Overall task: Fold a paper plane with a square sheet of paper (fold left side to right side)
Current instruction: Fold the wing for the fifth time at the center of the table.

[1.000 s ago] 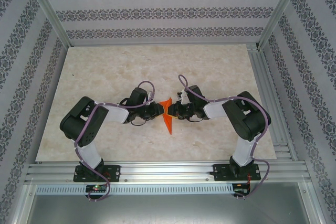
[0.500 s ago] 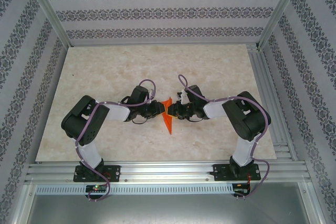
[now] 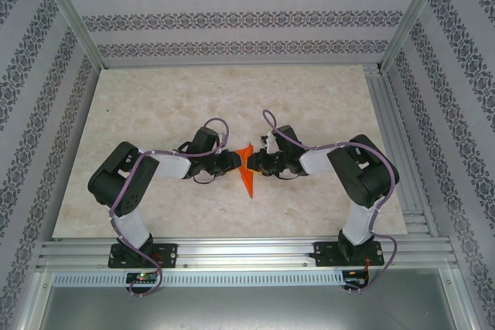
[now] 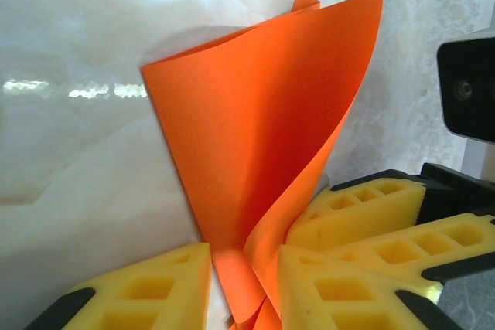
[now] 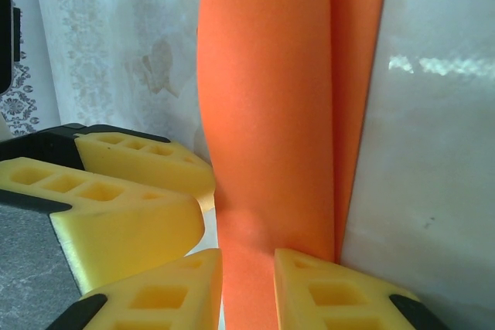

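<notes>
The orange paper [image 3: 248, 169] is in the middle of the pale, marble-looking worktop [image 3: 155, 98], right between the two arms. It is not a flat square. It is folded into a thin wedge. From above, the wedge has a wide part at the far end and a sharp tip that points toward the arm bases. The left tool [image 3: 235, 161] comes at it from the left and the right tool [image 3: 253, 163] comes from the right, so the two tools meet at the paper. In the left wrist view, the orange paper [image 4: 255, 137] stands up like a curled cone. Its sheets are loose and bowed, not pressed flat, and one more corner peeks out behind the top. The narrow bottom end goes down between the yellow fingers [image 4: 155, 287] of the left tool [image 4: 244, 272], which stand part open on both sides of it. The right tool's yellow fingers [image 4: 363, 206] touch the paper's right edge. In the right wrist view, the orange paper [image 5: 271, 113] rises as a long, smooth, rounded strip with a straight fold line down its right side. The right tool [image 5: 247, 276] has its lower end between its part-open fingers [image 5: 332, 295]. The left tool's fingers [image 5: 131, 214] sit just beside the paper on the left.
</notes>
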Robot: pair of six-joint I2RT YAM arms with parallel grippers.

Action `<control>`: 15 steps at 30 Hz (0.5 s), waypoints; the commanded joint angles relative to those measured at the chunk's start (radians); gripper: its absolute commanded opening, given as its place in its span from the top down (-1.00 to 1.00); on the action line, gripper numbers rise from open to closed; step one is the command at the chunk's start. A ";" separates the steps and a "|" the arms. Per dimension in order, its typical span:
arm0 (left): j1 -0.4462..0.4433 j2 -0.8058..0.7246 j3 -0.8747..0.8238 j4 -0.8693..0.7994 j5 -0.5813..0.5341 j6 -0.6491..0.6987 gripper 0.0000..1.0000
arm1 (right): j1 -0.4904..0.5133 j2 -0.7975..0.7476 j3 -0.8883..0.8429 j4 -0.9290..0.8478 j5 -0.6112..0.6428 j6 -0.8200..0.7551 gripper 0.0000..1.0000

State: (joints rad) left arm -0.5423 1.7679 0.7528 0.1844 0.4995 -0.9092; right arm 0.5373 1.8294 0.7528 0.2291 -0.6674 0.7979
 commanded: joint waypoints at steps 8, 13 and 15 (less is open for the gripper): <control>0.013 0.007 0.036 0.004 0.008 0.015 0.49 | 0.016 0.024 0.015 -0.008 0.011 -0.017 0.50; 0.012 0.017 0.036 -0.004 0.002 0.017 0.46 | 0.018 0.024 0.016 -0.008 0.010 -0.016 0.50; 0.012 0.022 0.035 0.003 0.004 0.016 0.45 | 0.018 0.024 0.016 -0.008 0.010 -0.016 0.50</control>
State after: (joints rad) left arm -0.5423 1.7748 0.7620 0.1852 0.4999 -0.9092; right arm 0.5434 1.8301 0.7532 0.2295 -0.6674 0.7948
